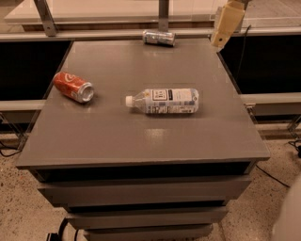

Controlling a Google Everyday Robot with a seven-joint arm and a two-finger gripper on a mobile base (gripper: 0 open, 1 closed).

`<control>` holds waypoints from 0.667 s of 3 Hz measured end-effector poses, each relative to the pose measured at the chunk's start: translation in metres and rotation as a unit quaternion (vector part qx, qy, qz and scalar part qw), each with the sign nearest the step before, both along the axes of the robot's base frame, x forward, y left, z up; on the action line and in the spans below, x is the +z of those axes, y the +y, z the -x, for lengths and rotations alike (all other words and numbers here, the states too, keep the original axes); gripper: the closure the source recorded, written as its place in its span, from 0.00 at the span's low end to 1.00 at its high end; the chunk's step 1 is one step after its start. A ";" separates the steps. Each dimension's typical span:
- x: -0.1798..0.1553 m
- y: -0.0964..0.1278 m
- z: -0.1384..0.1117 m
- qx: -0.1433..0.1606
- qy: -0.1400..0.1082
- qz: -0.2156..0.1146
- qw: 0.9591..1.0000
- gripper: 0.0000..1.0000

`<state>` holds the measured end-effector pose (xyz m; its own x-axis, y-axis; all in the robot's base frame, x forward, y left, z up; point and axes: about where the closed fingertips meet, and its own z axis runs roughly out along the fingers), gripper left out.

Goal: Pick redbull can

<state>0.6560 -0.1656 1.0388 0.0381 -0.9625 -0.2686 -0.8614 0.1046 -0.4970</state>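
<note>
The redbull can [159,37] is a slim silvery can with dark blue patches. It lies on its side at the far edge of the grey table [141,136], near the middle. My gripper [226,24] is cream-coloured and hangs at the top right, over the table's far right corner. It is to the right of the can and apart from it. It holds nothing that I can see.
An orange-red soda can [73,86] lies on its side at the left. A clear plastic bottle with a white cap [162,100] lies in the middle. A metal rail and posts [162,14] run behind the table. Drawers sit below the tabletop.
</note>
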 end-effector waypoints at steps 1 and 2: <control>-0.004 0.007 -0.041 0.000 -0.039 0.001 0.999 0.00; -0.012 0.007 -0.075 -0.007 -0.082 -0.001 0.997 0.00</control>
